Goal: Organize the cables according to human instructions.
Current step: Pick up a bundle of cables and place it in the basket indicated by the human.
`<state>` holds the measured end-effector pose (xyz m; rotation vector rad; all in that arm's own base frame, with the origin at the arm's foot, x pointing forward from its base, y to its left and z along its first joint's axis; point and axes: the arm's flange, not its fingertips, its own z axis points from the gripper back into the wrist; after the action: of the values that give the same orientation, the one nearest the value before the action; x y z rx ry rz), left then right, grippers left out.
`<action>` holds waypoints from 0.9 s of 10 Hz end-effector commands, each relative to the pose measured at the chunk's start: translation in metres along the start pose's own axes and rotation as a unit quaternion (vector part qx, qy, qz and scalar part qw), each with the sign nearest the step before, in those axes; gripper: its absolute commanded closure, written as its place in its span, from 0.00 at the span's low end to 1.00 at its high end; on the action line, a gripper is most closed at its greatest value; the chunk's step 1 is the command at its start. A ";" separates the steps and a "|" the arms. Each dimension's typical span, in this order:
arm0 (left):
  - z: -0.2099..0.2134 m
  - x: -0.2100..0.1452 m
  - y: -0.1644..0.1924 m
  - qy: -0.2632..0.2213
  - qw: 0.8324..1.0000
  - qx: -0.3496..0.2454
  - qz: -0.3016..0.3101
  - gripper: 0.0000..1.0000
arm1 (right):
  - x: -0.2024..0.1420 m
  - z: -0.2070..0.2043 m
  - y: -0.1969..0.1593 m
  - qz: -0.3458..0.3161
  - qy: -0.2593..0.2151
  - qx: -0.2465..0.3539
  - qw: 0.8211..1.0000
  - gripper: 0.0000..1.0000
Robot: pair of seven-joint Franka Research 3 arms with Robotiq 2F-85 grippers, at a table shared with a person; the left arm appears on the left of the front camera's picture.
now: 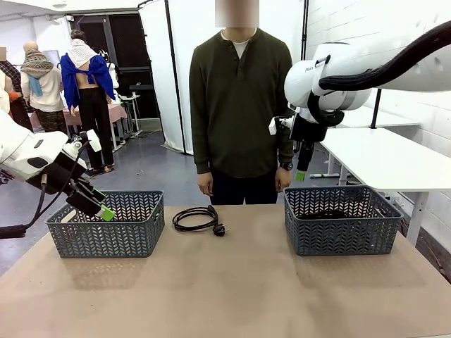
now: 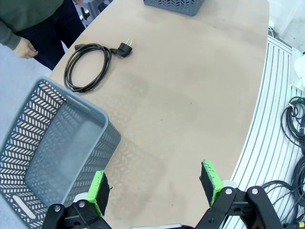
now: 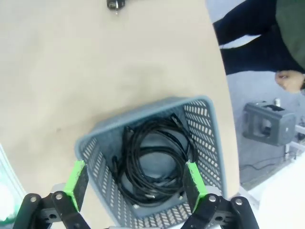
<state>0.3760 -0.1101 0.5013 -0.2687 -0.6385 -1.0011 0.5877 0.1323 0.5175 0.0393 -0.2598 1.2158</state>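
Note:
One coiled black cable [image 1: 197, 218] with a plug lies on the table near the far edge, between the two baskets; the left wrist view has the same cable [image 2: 88, 65] beyond the left basket. More black cables [image 3: 155, 164] lie coiled inside the right basket [image 1: 341, 219]. My left gripper [image 1: 106, 212] hangs open and empty near the left basket [image 1: 107, 224]. My right gripper [image 1: 301, 172] is open and empty, raised above the right basket's far left corner. The person stands behind the table with hands at their sides.
Both grey baskets sit near the table's far edge, left basket [image 2: 45, 148] with nothing inside. A person's hand [image 3: 289, 81] hangs just past the table edge. Floor cabling [image 2: 295, 124] lies beyond the table's curved rim.

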 end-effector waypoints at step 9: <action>-0.001 -0.004 0.003 -0.007 1.000 -0.009 -0.007 0.00 | -0.011 -0.032 0.124 0.048 -0.074 0.006 0.996 0.00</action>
<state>0.3760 -0.1101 0.5013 -0.2685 -0.6385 -1.0010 0.4794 0.1806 0.4746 0.0967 -0.3449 1.2851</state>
